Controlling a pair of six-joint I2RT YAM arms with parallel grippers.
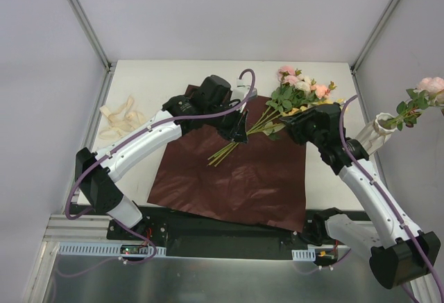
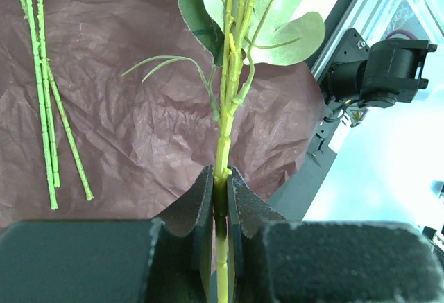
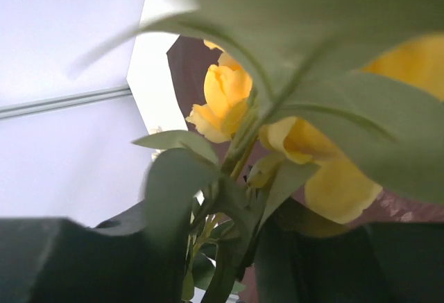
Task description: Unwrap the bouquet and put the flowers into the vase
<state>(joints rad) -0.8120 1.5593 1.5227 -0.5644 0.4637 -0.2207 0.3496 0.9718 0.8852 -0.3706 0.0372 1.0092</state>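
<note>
Black fingers [image 2: 198, 209] of the left gripper [image 2: 220, 178] were pressed together on a single green stem [image 2: 223, 136] over the spread maroon paper [image 1: 236, 178]. Opposite, the right gripper [image 1: 300, 124] sat among the flowers [image 1: 297, 88], with a yellow rose [image 3: 222, 102] and leaves between its fingers; whether it pinched them I couldn't tell. Three loose stems [image 2: 69, 136] lay on the paper. Far right, the white vase [image 1: 374, 131] held one pink rose [image 1: 431, 84]. A cream ribbon [image 1: 121, 119] lay far left.

Flowers [image 1: 295, 91] with stems over flattened maroon paper [image 1: 236, 178]; white ribbed vase [image 1: 375, 133] at right holds one pink rose [image 1: 430, 84].
</note>
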